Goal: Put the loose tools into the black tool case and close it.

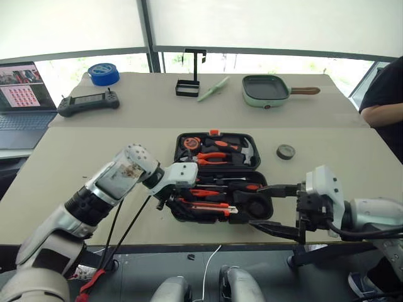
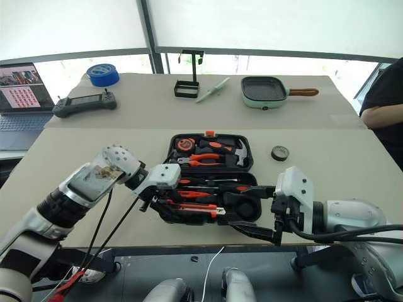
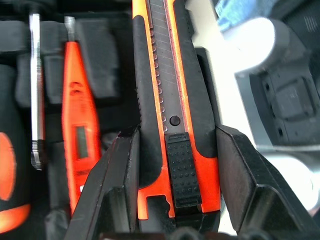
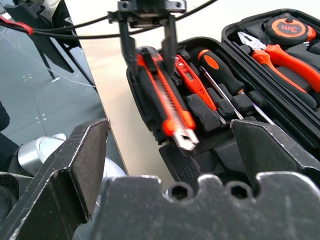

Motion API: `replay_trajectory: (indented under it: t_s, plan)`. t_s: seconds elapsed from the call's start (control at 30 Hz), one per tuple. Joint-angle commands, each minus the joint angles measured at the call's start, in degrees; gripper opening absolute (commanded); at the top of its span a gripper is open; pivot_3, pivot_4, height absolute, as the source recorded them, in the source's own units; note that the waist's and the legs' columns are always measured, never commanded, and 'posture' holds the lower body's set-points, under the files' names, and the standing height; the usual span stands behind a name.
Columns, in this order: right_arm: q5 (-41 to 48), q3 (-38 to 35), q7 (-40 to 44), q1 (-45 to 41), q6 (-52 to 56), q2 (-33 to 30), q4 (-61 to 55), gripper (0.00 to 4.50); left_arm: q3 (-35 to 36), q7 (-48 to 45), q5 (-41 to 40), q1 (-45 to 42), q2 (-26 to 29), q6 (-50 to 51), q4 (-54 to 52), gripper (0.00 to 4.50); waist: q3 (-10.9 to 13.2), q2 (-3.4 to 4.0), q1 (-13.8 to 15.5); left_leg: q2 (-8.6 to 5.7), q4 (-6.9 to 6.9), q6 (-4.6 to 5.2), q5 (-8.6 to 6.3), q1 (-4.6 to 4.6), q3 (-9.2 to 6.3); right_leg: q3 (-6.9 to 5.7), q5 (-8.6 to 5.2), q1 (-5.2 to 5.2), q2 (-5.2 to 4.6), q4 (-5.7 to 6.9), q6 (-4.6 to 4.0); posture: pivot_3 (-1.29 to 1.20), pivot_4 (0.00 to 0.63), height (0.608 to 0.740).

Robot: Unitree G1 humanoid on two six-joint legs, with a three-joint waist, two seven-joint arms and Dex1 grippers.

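Gripping the utility knife (image 3: 172, 125) between its two fingers (image 3: 117, 185), the left gripper (image 1: 165, 202) holds the tool by its rear end at the near edge of the open tool case (image 1: 217, 176), just below the frame's centre. The knife lies lengthwise along the near row of slots. Beside it in the case sit the slim tester screwdriver (image 3: 77, 125) and a black-handled screwdriver (image 4: 222, 75). At the lower right of the frame, the right gripper (image 1: 277, 211) hangs with its fingers spread wide and nothing between them, just beside the case's right end. The case's far half holds pliers (image 1: 211, 157), a hammer (image 1: 247, 153) and a tape measure (image 1: 191, 143). Right of the case, a small black tape roll (image 1: 285, 151) lies loose on the table (image 1: 82, 151). Farther back stand a handheld controller (image 1: 88, 102), a blue tape roll (image 1: 103, 73) and a green pan (image 1: 267, 90).
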Motion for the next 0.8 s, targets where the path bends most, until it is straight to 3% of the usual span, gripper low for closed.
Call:
replay_trajectory:
  t_s: [0.03,0.13,0.17,0.33,0.53,0.67,0.8]
  plan:
    - [0.8,-1.2,-0.9,0.2,-1.2,0.3,-1.7,4.5,-0.4,-0.6,0.2,-0.8,-0.5,1.4,-0.6,1.72,0.0,0.0,-0.1,0.0,0.0,0.0,0.0,0.0,0.0,0.0,0.0,0.0,0.0,0.0,0.01,0.0,0.15,0.74]
    - [0.7,-0.3,-1.0,0.0,-1.5,0.5,-1.9,4.5,-0.6,0.4,0.5,-1.6,-1.7,2.2,0.0,1.72,0.0,0.0,-0.1,0.0,0.0,0.0,0.0,0.0,0.0,0.0,-0.01,-0.01,0.0,0.0,0.02,0.0,0.15,0.74]
    - [0.6,0.0,-1.0,0.0,-1.6,0.5,-1.9,4.5,-0.4,-0.5,0.0,-1.6,-1.4,2.7,-0.5,2.72,0.0,0.0,-0.1,0.0,0.0,0.0,0.0,-0.01,0.0,0.0,-0.01,-0.01,0.0,0.0,0.02,0.0,0.15,0.74]
    - [0.1,0.8,-0.6,-0.6,-2.1,0.4,-1.1,4.5,2.1,-0.4,-0.8,-1.4,-0.3,2.4,-2.4,4.47,0.0,0.0,-0.1,-0.01,0.02,-0.01,0.0,-0.01,0.0,0.01,-0.01,-0.02,-0.01,0.0,0.02,0.0,0.15,0.74]
    - [0.0,1.6,0.1,-1.3,-2.7,0.2,-0.1,4.5,8.3,0.2,-6.2,-1.9,-0.7,4.9,-4.9,4.47,0.0,0.0,-0.1,-0.01,0.04,-0.01,0.0,-0.02,-0.02,0.0,-0.01,-0.02,-0.02,0.0,0.02,0.0,0.15,0.74]
    - [-0.6,2.6,0.9,-2.0,-3.0,-0.1,0.5,4.5,6.9,2.2,-2.6,0.3,-1.0,-2.2,-2.9,3.38,0.0,0.0,-0.1,-0.01,0.04,-0.02,0.0,-0.01,-0.02,0.0,-0.01,-0.01,-0.02,0.0,0.02,0.0,0.15,0.74]
    - [-0.7,2.9,1.2,-2.9,-2.9,-0.1,1.0,4.5,5.1,2.0,-0.7,1.4,-1.4,-6.4,-1.3,1.75,0.0,0.0,-0.1,-0.02,0.04,-0.03,0.0,0.0,-0.02,0.0,-0.01,-0.01,-0.03,0.01,0.01,0.0,0.15,0.74]
